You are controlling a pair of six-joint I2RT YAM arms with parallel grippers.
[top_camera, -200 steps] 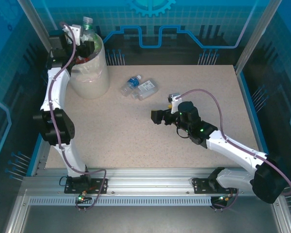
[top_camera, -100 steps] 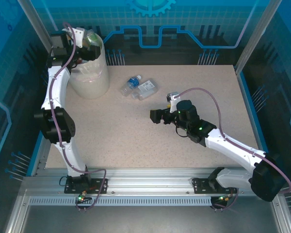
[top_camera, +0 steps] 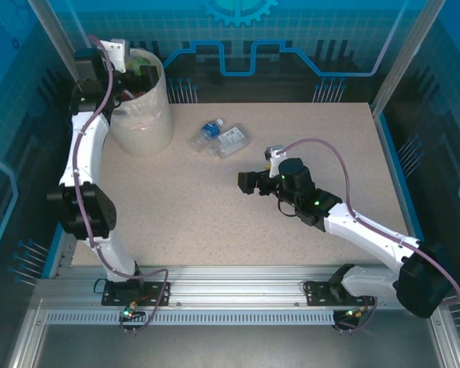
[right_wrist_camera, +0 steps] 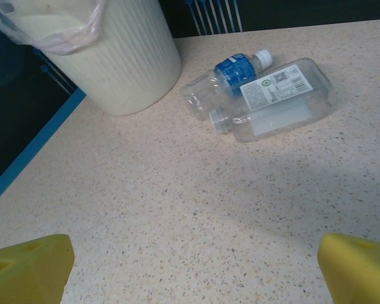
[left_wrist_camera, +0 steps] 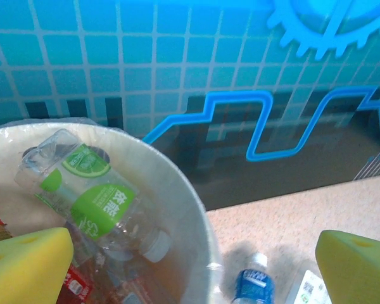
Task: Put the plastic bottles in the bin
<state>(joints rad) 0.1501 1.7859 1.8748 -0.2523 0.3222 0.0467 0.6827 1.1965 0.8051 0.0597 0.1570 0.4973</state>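
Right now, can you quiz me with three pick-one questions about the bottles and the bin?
1. Where is the green-label bottle? A on a shelf; B in the bin; C on the floor.
2. How many bottles lie on the table? A two; B four; C none.
3. The left gripper is: A shut on a bottle; B open; C shut on the rim.
Answers: B, it lies inside the bin; A, a blue-label bottle and a white-label bottle lie there; B, its pads stand wide apart.
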